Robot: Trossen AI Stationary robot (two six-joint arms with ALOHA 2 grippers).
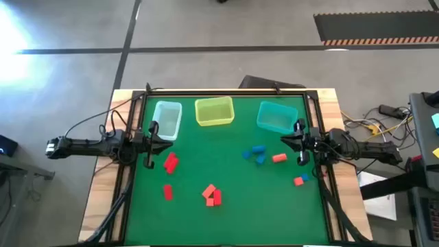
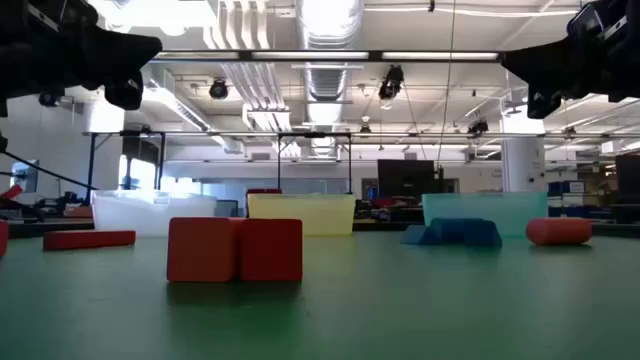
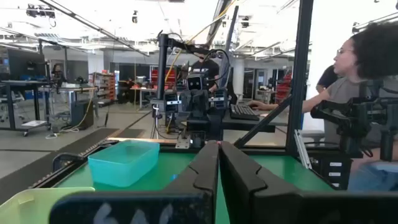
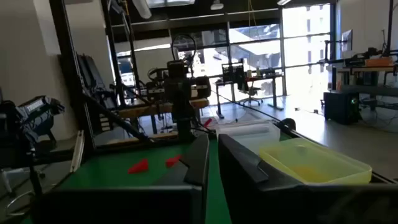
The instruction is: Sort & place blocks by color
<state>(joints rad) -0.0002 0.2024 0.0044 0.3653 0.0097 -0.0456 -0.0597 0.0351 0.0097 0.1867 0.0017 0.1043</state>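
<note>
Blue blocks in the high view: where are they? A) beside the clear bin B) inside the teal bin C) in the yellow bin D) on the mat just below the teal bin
D: the blue blocks lie clustered on the green mat, just outside the teal bin on its near side, next to an orange-red block.

Matt green cloth-like mat (image 1: 226,213) covers a pale wooden table (image 1: 103,206), with translucent glossy plastic bins, clear (image 1: 167,119), yellow (image 1: 214,112), teal (image 1: 276,117), beside smooth, matt red and blue blocks (image 1: 212,195).
</note>
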